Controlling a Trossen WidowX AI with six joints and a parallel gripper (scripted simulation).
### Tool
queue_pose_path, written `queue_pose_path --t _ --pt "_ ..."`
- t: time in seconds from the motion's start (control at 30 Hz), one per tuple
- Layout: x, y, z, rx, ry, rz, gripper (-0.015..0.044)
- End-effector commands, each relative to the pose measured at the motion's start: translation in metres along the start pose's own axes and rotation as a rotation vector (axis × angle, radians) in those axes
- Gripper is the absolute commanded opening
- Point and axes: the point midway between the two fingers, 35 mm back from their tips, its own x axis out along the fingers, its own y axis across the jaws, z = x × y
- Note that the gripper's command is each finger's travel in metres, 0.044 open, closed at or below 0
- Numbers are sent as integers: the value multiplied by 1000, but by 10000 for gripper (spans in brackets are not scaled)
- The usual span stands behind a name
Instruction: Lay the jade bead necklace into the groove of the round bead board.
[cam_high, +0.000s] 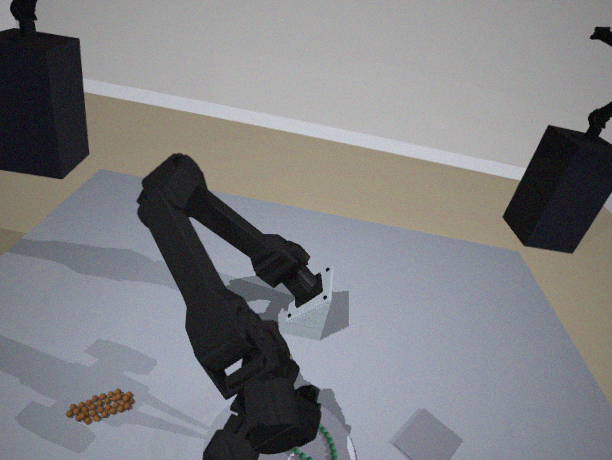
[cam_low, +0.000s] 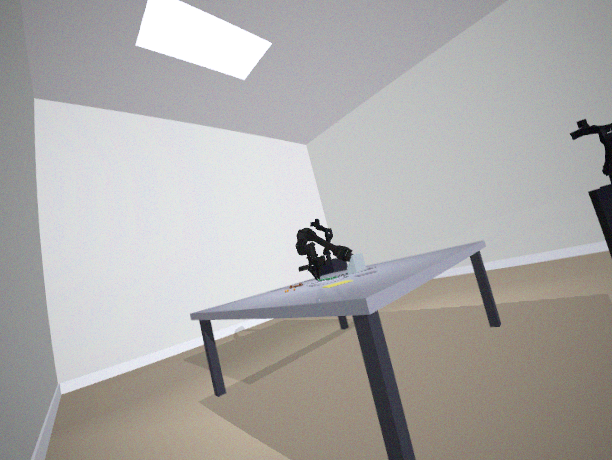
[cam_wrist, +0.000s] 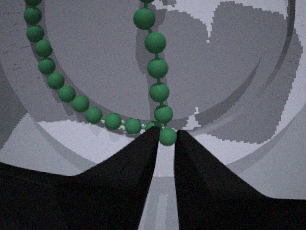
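The round bead board (cam_wrist: 215, 75) (cam_high: 220, 424) is a pale disc with a ring-shaped groove. The jade bead necklace (cam_wrist: 159, 92) (cam_high: 327, 434) (cam_low: 330, 278) is a string of green beads. In the wrist view one strand follows the groove's curve down the left side and along the bottom. The other strand runs down across the board's middle, inside the ring. Both meet at my gripper (cam_wrist: 166, 135), which is shut on a bead at the board's near side. No beads show in the groove's right arc. In the top view the arm hides the fingertips and much of the board.
A bundle of orange beads (cam_high: 100, 406) (cam_low: 294, 287) lies off to the board's side. A grey square tile (cam_high: 426, 435) lies on the other side. A yellow strip (cam_low: 338, 284) lies near the board. The arm's pale angled mount (cam_high: 311, 320) (cam_low: 356, 263) stands on the table.
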Motion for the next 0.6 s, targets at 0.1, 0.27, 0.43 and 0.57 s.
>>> queue_pose_path --t 0.1,0.27,0.43,0.57 --pt "4 -2 -1 -1 1 -6 0" --pt "3 -2 -1 4 -2 -4 79" --pt "3 -2 -1 4 -2 -4 210" --pt "3 -2 -1 4 -2 -4 315"
